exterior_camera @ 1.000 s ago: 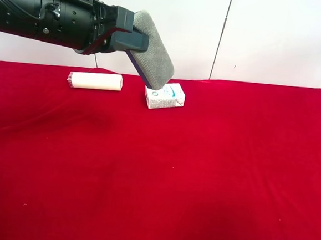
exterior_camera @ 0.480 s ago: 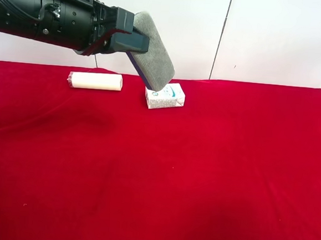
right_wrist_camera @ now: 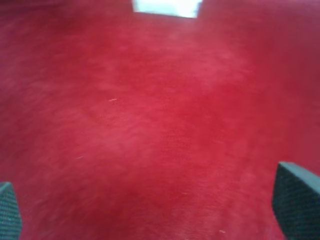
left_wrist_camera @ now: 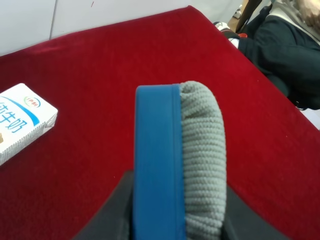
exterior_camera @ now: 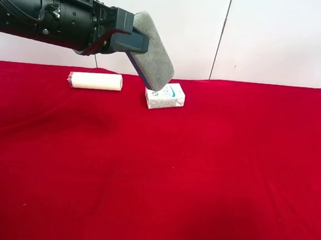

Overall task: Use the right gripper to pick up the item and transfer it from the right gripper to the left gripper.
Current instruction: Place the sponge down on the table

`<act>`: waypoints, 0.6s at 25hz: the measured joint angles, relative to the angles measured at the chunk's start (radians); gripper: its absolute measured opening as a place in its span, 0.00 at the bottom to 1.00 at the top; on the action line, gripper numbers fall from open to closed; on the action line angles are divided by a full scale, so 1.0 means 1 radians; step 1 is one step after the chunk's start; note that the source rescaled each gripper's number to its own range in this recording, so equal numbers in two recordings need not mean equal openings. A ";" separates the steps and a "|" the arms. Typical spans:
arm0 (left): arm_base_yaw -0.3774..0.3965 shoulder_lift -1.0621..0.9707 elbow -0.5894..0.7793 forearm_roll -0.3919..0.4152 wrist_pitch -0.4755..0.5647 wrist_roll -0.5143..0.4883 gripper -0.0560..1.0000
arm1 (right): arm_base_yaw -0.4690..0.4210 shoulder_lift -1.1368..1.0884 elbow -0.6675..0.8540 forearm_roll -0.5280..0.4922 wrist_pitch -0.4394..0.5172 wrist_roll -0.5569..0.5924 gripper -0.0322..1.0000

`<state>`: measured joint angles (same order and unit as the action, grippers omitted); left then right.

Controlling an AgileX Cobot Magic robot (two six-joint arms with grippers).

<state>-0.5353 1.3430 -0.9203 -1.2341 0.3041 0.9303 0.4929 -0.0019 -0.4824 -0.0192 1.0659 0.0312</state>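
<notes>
Basically done: all-black left hand (exterior_camera: 134, 40) is clamped on the grey-felt, blue-backed board eraser (exterior_camera: 152, 51), held aloft over the red table's (exterior_camera: 201, 173) far edge. Right hand (right_wrist_camera: 150, 210) is spread apart, empty.

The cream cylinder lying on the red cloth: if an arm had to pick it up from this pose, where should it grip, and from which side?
Grip the cream cylinder around its middle, coming straight down from above with the jaws across its short width. It lies on its side on the red cloth, long axis running across the exterior high view, nothing touching it; the white carton sits apart. Likely it rolls if nudged off-centre.
</notes>
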 joint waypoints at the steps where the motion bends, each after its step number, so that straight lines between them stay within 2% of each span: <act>1: 0.000 0.000 0.000 0.000 -0.001 0.000 0.06 | -0.057 0.000 0.000 0.000 -0.001 0.000 1.00; 6: 0.000 0.000 0.000 0.000 -0.002 0.000 0.06 | -0.324 0.000 0.000 0.000 -0.001 0.000 1.00; 9: 0.000 0.000 0.000 0.000 -0.003 0.000 0.06 | -0.435 0.000 0.000 0.000 -0.001 0.000 1.00; 11: 0.000 0.000 0.000 0.000 -0.003 0.000 0.06 | -0.472 0.000 0.000 0.000 -0.001 0.000 1.00; 15: 0.000 0.000 0.000 0.000 -0.001 -0.012 0.06 | -0.485 0.000 0.000 0.000 -0.001 0.000 1.00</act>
<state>-0.5353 1.3430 -0.9203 -1.2341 0.3029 0.9181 0.0076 -0.0019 -0.4824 -0.0192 1.0650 0.0312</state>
